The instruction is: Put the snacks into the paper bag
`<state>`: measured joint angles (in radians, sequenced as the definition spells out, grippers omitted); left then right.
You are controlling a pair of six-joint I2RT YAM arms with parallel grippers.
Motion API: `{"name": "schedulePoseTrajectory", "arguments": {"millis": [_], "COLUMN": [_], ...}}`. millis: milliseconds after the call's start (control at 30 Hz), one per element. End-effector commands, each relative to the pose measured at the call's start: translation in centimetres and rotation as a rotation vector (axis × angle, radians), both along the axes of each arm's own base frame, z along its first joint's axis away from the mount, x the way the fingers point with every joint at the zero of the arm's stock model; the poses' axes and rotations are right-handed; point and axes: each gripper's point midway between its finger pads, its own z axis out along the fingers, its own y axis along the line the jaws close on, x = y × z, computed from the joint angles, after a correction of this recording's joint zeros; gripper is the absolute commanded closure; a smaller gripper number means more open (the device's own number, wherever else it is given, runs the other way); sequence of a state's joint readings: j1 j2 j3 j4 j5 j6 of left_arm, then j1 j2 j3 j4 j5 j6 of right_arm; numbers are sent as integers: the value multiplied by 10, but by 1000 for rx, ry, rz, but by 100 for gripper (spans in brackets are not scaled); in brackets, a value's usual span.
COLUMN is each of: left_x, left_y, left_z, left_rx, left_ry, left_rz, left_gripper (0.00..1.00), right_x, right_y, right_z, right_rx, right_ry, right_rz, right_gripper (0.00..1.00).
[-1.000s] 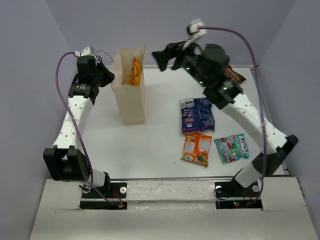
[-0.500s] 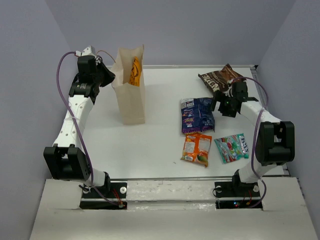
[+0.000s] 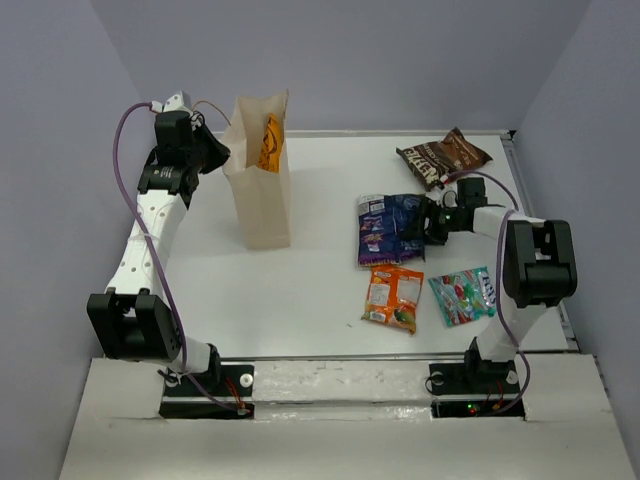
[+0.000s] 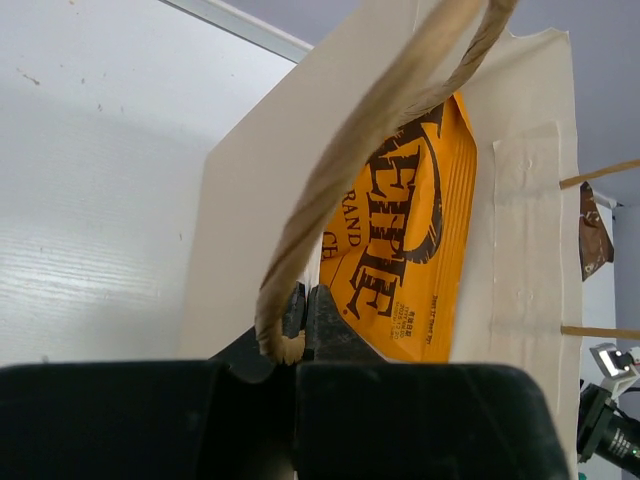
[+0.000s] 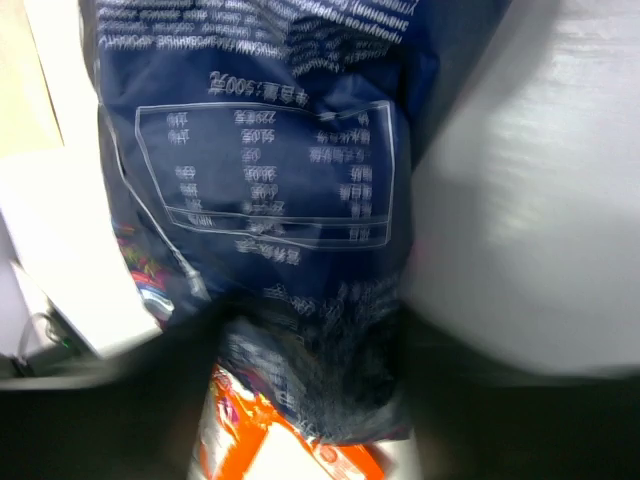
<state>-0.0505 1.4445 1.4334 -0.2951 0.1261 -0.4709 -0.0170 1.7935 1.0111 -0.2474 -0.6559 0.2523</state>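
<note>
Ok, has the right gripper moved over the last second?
Yes. The right gripper has swung right, away from the paper bag, and come down low at the right edge of the dark blue bag.

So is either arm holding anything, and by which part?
Left tool pinches the paper bag's rim. Right tool sits at the dark blue bag; grip unclear.

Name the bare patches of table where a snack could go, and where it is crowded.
Bare: table between paper bag and blue bag; also the stretch nearer than the paper bag. Crowded: right side, four snacks and the right gripper.
</note>
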Motion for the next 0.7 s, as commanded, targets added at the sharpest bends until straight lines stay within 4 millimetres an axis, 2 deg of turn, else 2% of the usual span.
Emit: {"name": "schedulePoseTrajectory", "arguments": {"millis": [0,67,100,167,233,300,333,367,400,433,467,500,533,567,633,667], "left_x": [4,3,2,1,1,1,0,1,1,1,1,1,2,2,1,1], "left_y": [-1,0,-1,-1,-1,-2,-3,-4,-5,-5,-6,-6,-7,-8,-11,-12], "left_z": [17,17,17,18,17,17,17,17,16,17,17,17,18,17,16,17], "left_rx": [13,15,16,15,14,14,10,9,5,3,3,3,5,6,5,3], "left_ry": [-48,-48,-48,-50,-48,-48,-48,-48,-46,-47,-47,-49,-52,-49,-52,-54], "left_rz": [-12,-11,-13,-16,-17,-20,-23,-28,-33,-35,-37,-38,-39,-39,-47,-49], "left_gripper": [100,100,100,100,100,100,100,100,100,100,100,100,100,100,100,100], "right_x": [-3,7,19,31,51,64,76,77,83,90,87,88,95,91,92,93], "right_y": [25,25,23,21,22,23,21,38,46,51,75,84,89,109,124,134], "right_z": [-17,-4,18,50,114,164,220,249,308,336,366,394,440,469,510,548], "right_rx": [12,15,6,8,-2,-6,-23,-20,-9,-25,1,22,55,110,156,205], "right_ry": [17,-11,-84,-163,-320,-432,-567,-635,-770,-843,-919,-982,-1076,-1147,-1249,-1363], "right_rz": [68,35,14,-19,-57,-103,-150,-143,-158,-188,-163,-170,-211,-204,-239,-254], "right_gripper": [62,86,99,99,99,99,99,99,99,99,99,99,99,99,99,99]}}
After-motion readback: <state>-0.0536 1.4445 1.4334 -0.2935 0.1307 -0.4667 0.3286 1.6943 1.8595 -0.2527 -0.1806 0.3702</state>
